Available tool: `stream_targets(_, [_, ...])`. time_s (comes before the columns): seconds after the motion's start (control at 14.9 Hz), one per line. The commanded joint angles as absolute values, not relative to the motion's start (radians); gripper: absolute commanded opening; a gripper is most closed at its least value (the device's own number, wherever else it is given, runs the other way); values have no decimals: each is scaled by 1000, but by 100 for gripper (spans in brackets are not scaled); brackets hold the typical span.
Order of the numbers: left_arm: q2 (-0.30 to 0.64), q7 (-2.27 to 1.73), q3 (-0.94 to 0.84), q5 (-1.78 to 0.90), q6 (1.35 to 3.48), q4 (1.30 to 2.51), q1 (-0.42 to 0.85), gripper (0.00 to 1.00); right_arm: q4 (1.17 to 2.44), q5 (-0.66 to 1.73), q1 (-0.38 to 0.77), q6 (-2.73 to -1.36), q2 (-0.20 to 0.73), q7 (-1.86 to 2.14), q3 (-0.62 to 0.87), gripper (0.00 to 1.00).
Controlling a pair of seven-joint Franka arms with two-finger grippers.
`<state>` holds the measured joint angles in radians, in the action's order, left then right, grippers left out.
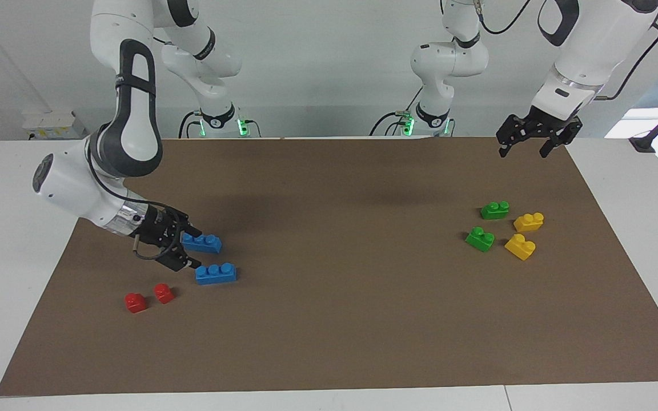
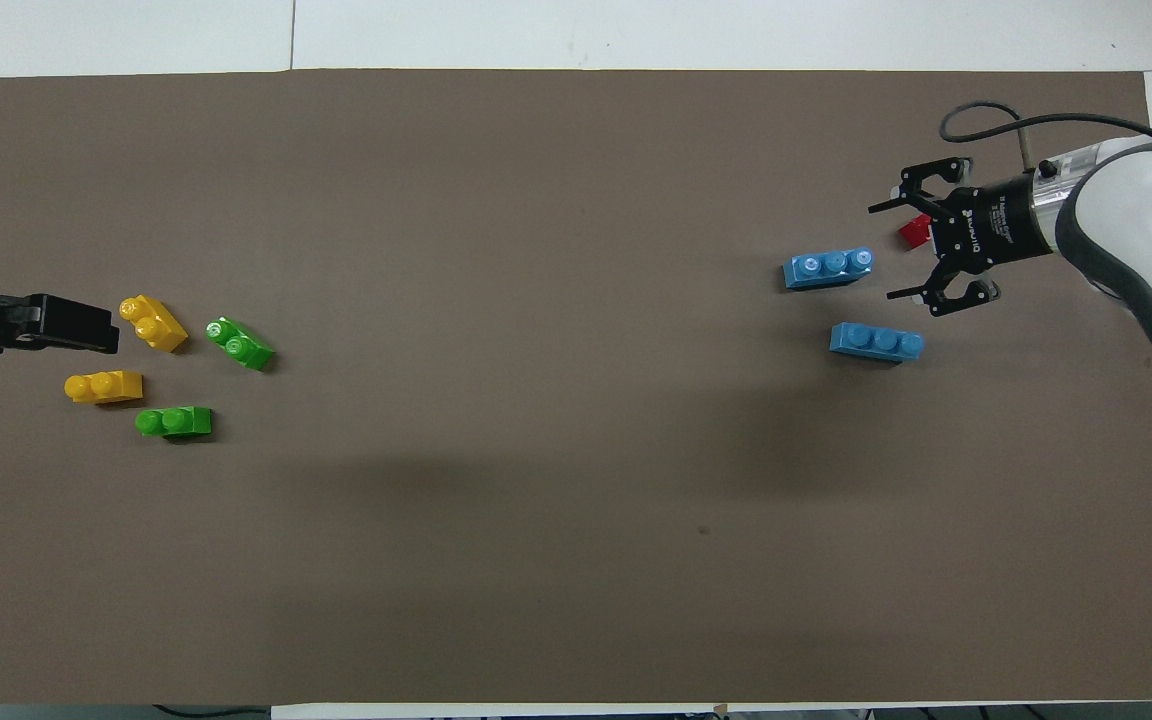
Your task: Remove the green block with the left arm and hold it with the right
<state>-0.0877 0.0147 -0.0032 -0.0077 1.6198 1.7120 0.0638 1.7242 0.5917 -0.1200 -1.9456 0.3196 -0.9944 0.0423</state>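
Observation:
Two green blocks lie on the brown mat (image 1: pixel 334 319) toward the left arm's end. One green block (image 1: pixel 494 210) (image 2: pixel 173 421) is nearer to the robots, the other green block (image 1: pixel 480 238) (image 2: pixel 239 343) is farther. My left gripper (image 1: pixel 526 149) (image 2: pixel 108 335) is open and empty, raised over the mat's edge beside the yellow bricks, apart from both green blocks. My right gripper (image 1: pixel 195 249) (image 2: pixel 886 252), with a looped wire, is open and empty, low beside the two blue bricks at the right arm's end.
Two yellow bricks (image 1: pixel 529 221) (image 1: pixel 520 246) lie beside the green blocks, toward the left arm's end. Two blue three-stud bricks (image 1: pixel 202 243) (image 1: pixel 215 273) lie by the right gripper. Two small red blocks (image 1: pixel 135 302) (image 1: pixel 164 293) lie farther from the robots than it.

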Motion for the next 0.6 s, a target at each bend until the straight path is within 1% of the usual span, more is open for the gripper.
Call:
stream_targets(0.0, [-74,-6,-8,-18,1601,1684,55,100,1732,522,-127,-1882,255,-1017,48,99])
stream_targets(0.27, [-84,-9,-12,-17,1603,1686,58,100,1732,439,-120,-1816,174,-985,54,100])
stream_targets(0.54, [-84,-11,-11,-17,1605,1687,58,100,1732,358,-117,-1750,88,-797,57,100])
